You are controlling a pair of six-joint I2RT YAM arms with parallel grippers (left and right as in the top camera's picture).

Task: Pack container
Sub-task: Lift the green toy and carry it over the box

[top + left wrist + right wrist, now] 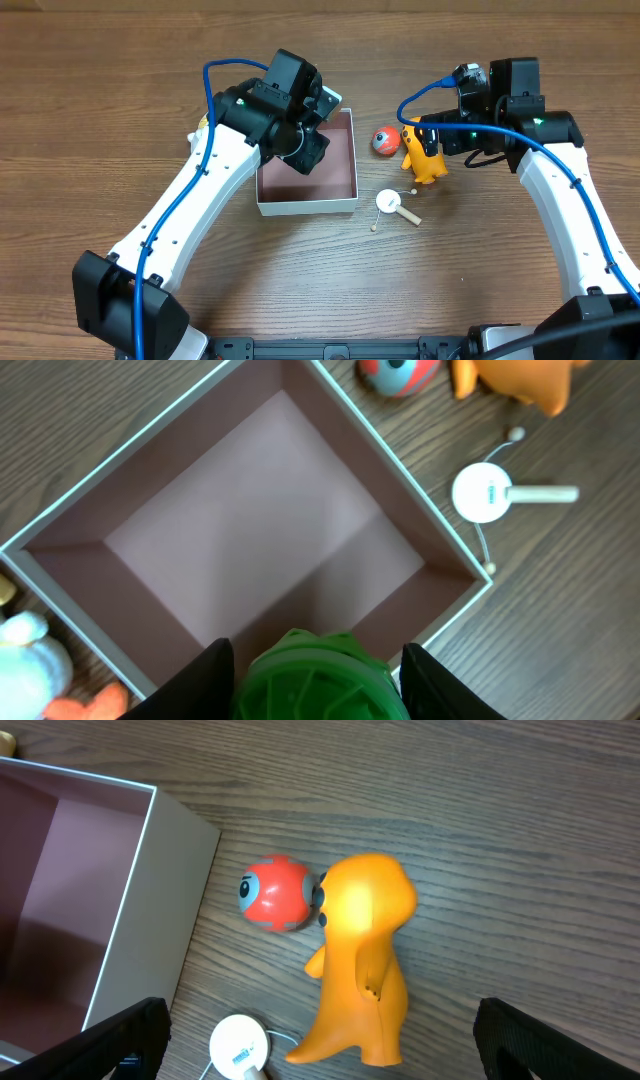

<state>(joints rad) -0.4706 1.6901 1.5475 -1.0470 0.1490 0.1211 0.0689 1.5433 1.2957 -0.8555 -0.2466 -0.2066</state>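
Observation:
The container [306,205] is a shallow square box with white walls and an empty pinkish-brown inside [378,475]. My left gripper [305,150] hangs over its near side, opening around a green ribbed toy [318,680]. My right gripper [425,145] is open, its fingers wide apart on either side of an orange figure [360,960] that lies on the table right of the container. A red ball with a blue eye [275,893] touches the figure's head.
A white disc with a thin wire and a stick [388,201] lies near the container's front right corner, also in the left wrist view [482,492]. A light blue toy [25,655] and an orange piece [85,705] lie outside the container's left wall.

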